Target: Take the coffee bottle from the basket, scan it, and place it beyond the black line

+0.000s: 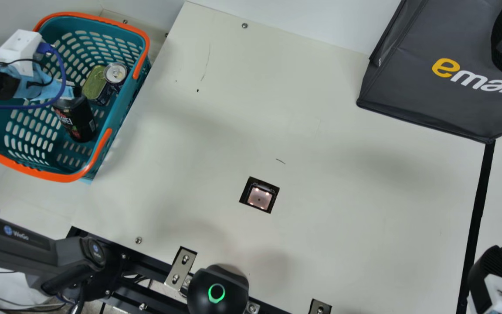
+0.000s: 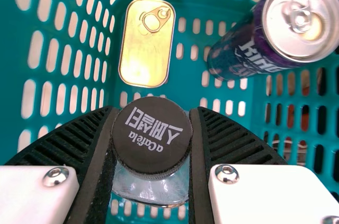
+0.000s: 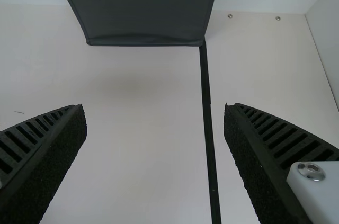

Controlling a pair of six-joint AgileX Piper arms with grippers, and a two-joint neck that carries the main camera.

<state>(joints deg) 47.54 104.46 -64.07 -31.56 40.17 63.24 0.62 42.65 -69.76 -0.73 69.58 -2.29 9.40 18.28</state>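
In the main view my left gripper (image 1: 75, 92) reaches into the teal basket (image 1: 122, 124), at the top of the dark coffee bottle (image 1: 76, 122). The left wrist view has the bottle's black cap (image 2: 152, 136) pinched between both ribbed fingers of my left gripper (image 2: 152, 139). My right gripper (image 1: 495, 270) is at the main view's lower right edge, by the black line (image 1: 479, 196). In the right wrist view my right gripper (image 3: 155, 128) stands open above the table, with the black line (image 3: 207, 118) below, between its fingers. A square scanner window (image 1: 259, 198) is set into the table.
Inside the basket, beside the bottle, are a flat gold-lidded tin (image 2: 147, 42) and a purple drink can (image 2: 251, 38). A dark grey shopping bag (image 1: 429, 96) stands at the table's far right, near the line's far end.
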